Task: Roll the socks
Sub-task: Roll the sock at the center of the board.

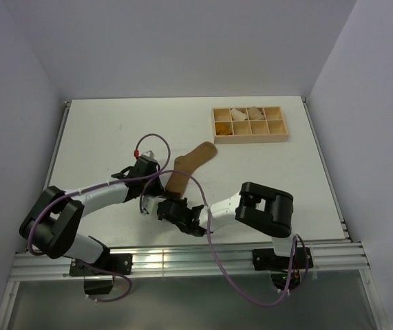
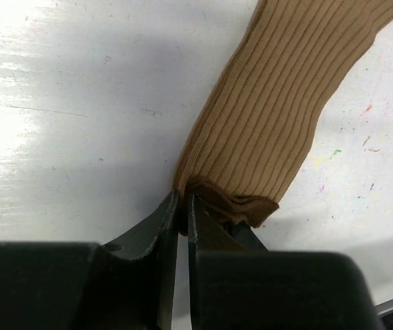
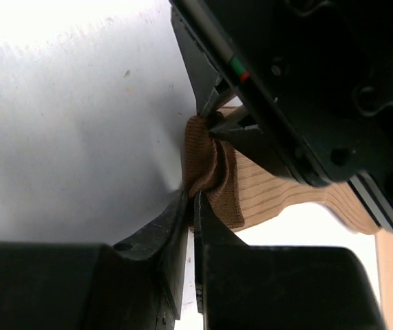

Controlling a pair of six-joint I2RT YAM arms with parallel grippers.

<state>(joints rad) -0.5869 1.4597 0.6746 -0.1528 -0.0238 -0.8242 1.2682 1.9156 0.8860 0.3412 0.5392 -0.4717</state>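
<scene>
Bright glare on table (image 2: 38, 89), soft shadows

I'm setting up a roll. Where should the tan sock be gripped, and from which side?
Its darker cuff, coming from the near edge of the table: the sock lies flat with that end nearest, and the bunched fabric there stands up enough to pinch.

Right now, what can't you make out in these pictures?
Cuff of the tan sock, top view: hidden where left arm and right arm meet.
Its toe, left wrist view: cut off by the frame edge.
Contents of the tray, top view: too small to identify.
</scene>
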